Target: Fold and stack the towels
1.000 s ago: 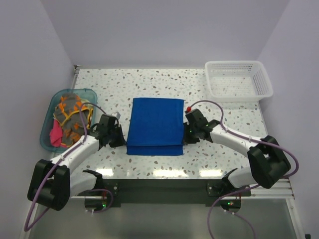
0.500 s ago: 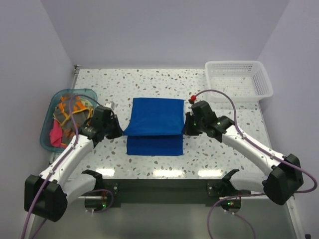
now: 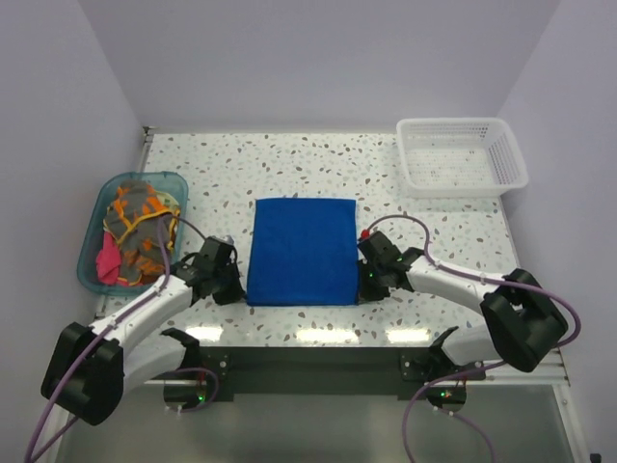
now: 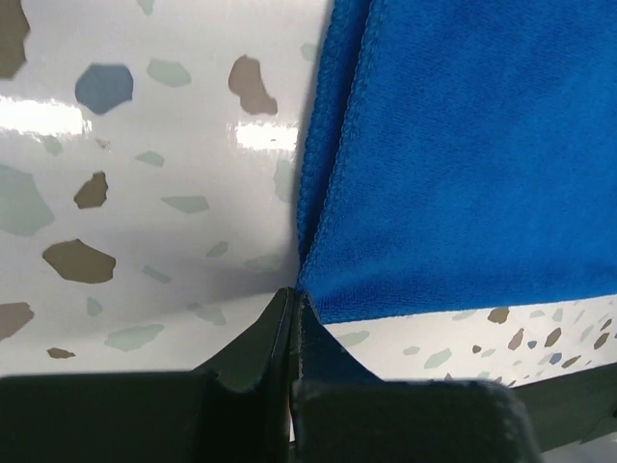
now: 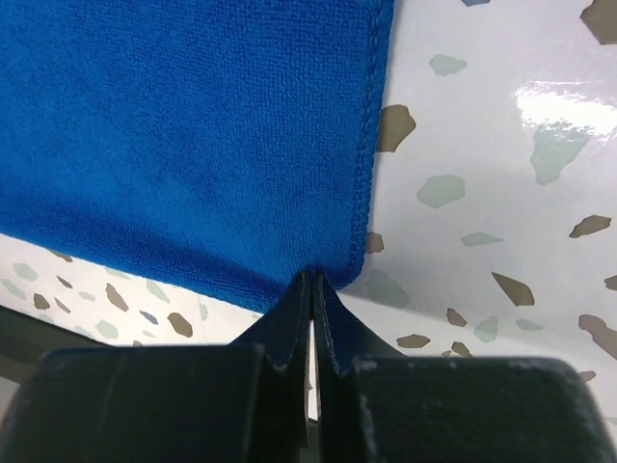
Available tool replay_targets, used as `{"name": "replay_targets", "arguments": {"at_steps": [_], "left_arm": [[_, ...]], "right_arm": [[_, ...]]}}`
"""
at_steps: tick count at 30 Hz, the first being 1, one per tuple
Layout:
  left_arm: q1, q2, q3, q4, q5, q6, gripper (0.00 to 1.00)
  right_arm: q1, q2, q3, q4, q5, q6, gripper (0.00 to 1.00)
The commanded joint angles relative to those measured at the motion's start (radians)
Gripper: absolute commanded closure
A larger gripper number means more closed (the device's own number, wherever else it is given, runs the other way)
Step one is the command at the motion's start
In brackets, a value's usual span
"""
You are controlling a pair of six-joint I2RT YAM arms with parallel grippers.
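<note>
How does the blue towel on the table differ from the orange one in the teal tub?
The blue towel lies flat, a neat rectangle on the table; the orange towel is crumpled in the teal tub among other cloths. The blue towel is plain; the orange towel has grey blotches. The left gripper and right gripper pinch the blue towel's near corners; no gripper touches the orange towel. Both are soft cloth.

I see the royal blue towel (image 3: 301, 249) flat now, its raised top layer drawn flush to the near edge; my left jaws and right jaws are lower, at its near corners.
</note>
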Motion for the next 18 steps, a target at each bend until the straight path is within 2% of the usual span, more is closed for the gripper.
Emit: {"name": "replay_targets", "arguments": {"at_steps": [1,4,5,6,7,8,9,10,11,16,18], "left_arm": [[-0.03,-0.001,-0.043,0.011,-0.081,-0.064,1.0],[-0.045,-0.031,-0.066,-0.008,-0.083,-0.099,1.0],[-0.045,-0.054,-0.071,-0.014,-0.119,-0.103,1.0],[-0.045,-0.065,-0.068,-0.023,-0.119,-0.116,0.99],[-0.045,-0.076,-0.063,-0.032,-0.122,-0.123,0.93],[-0.045,-0.093,-0.059,-0.043,-0.139,-0.137,0.9],[-0.045,-0.103,-0.045,-0.066,-0.147,-0.142,0.86],[-0.045,-0.116,-0.039,-0.075,-0.153,-0.145,0.74],[-0.045,-0.14,-0.033,-0.086,-0.164,-0.154,0.68],[-0.045,-0.208,0.032,-0.164,-0.167,-0.165,0.4],[-0.045,-0.228,0.064,-0.189,-0.156,-0.16,0.37]], "right_arm": [[-0.006,0.007,-0.012,0.001,0.061,0.007,1.0],[-0.006,-0.012,-0.009,-0.016,0.079,0.006,0.94],[-0.004,-0.018,-0.009,-0.022,0.087,0.004,0.9],[-0.004,-0.024,-0.004,-0.036,0.089,0.004,0.78],[-0.004,-0.038,-0.003,-0.044,0.09,0.003,0.72],[-0.006,-0.05,0.002,-0.067,0.095,-0.001,0.6],[-0.006,-0.061,0.017,-0.082,0.095,-0.005,0.56],[-0.004,-0.075,0.027,-0.099,0.11,-0.011,0.54],[-0.006,-0.11,0.036,-0.117,0.119,-0.014,0.49],[-0.004,-0.179,0.128,-0.206,0.184,-0.051,0.45],[-0.006,-0.174,0.166,-0.208,0.178,-0.06,0.46]]}}
